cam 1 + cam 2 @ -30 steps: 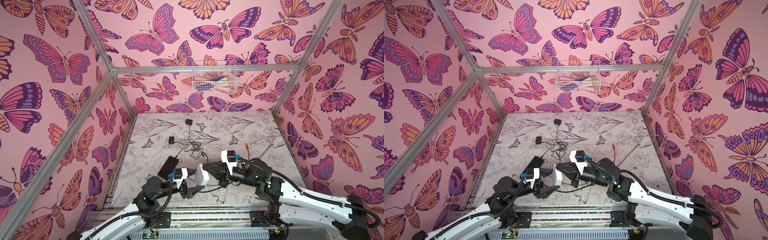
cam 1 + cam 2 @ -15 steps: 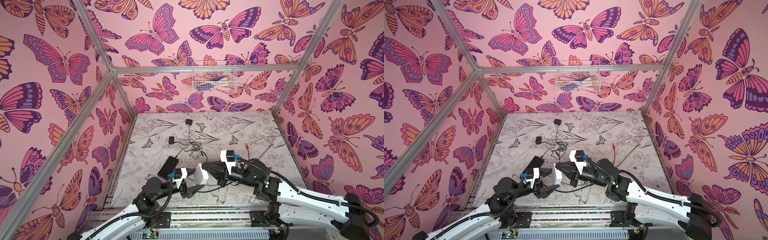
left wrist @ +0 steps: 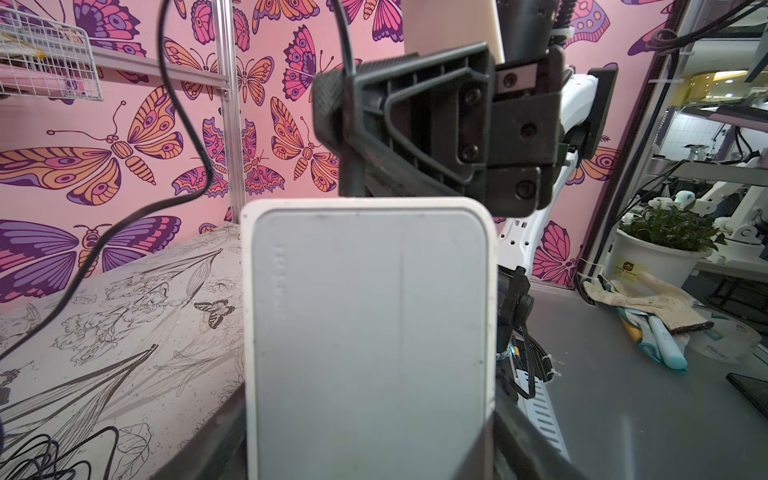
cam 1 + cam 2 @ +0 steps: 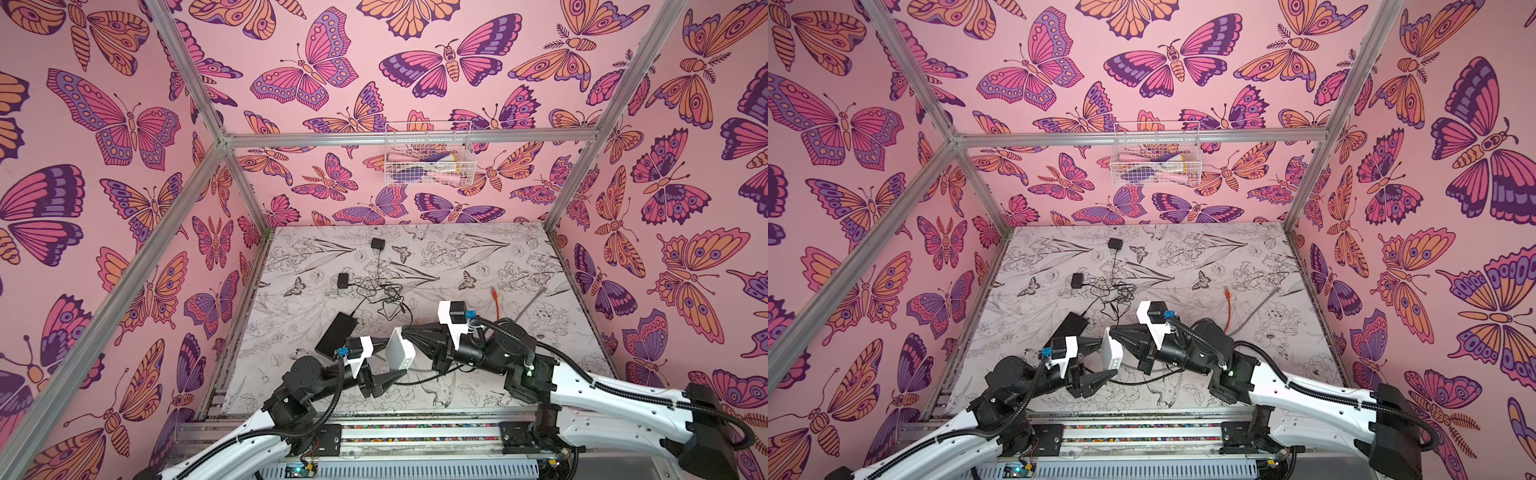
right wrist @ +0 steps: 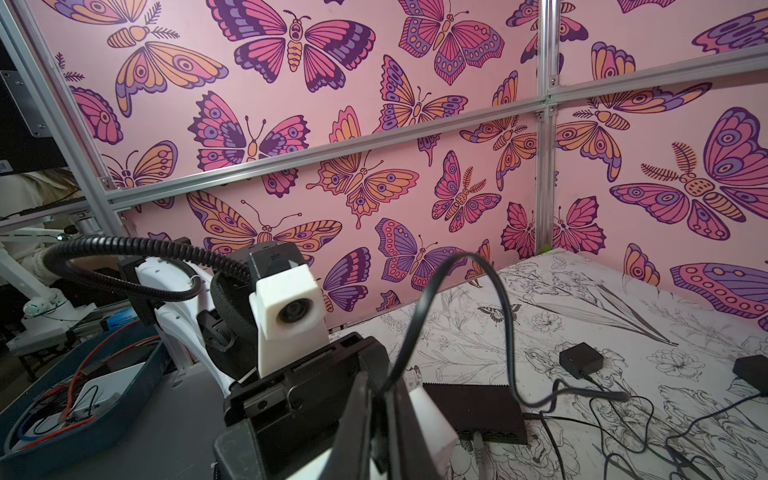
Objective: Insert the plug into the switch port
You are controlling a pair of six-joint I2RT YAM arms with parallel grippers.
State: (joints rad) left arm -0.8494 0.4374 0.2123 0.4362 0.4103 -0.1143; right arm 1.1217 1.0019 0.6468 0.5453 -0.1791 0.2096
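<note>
Midway stage, judging by pose. Left tool clamped across white switch, held clear of surface; right tool pinched shut on black cable, tips at switch's upper edge — plug itself hidden. Seating unconfirmed; final push and release likely remaining.

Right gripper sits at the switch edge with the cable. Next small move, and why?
Probably ease the right gripper a little closer to the white switch, pressing the plug in. The left gripper clamps the switch between its fingers; the right one is shut on the black cable, tip at the switch's edge. The port and plug are hidden, so seating cannot be confirmed.
</note>
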